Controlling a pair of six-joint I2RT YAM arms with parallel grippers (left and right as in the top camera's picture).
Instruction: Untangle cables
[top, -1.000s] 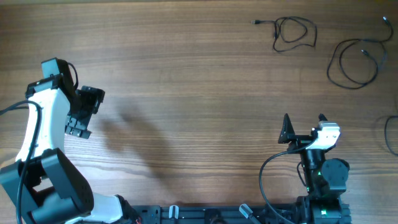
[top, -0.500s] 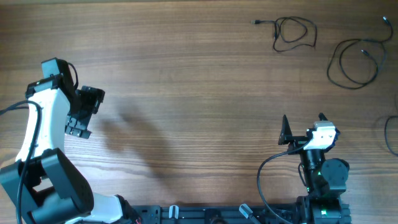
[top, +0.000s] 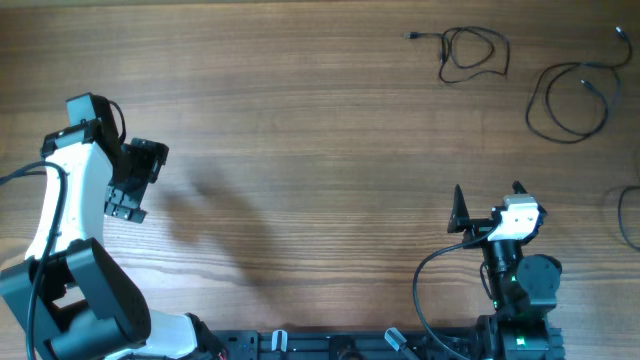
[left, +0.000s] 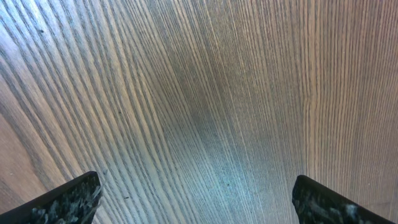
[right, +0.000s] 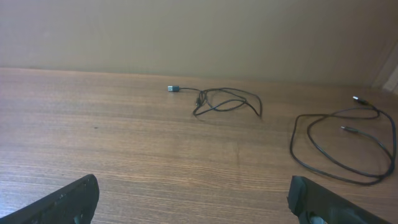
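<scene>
Wooden counter (top: 300, 120) carries the cables (top: 474, 52) as separate loose loops at upper right, well apart from left claw (top: 137, 180) and right claw (top: 488, 197), both wide and empty; untangling looks nearly complete, and any further step calls for the right claw reaching the small loop.

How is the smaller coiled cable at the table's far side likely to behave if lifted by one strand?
Probably floppy: the smaller cable lies in loose loops flat on the table, so it should drape and trail. It looks thin, so likely light and easily slid. Its strands cross, so loops may drag together.
</scene>
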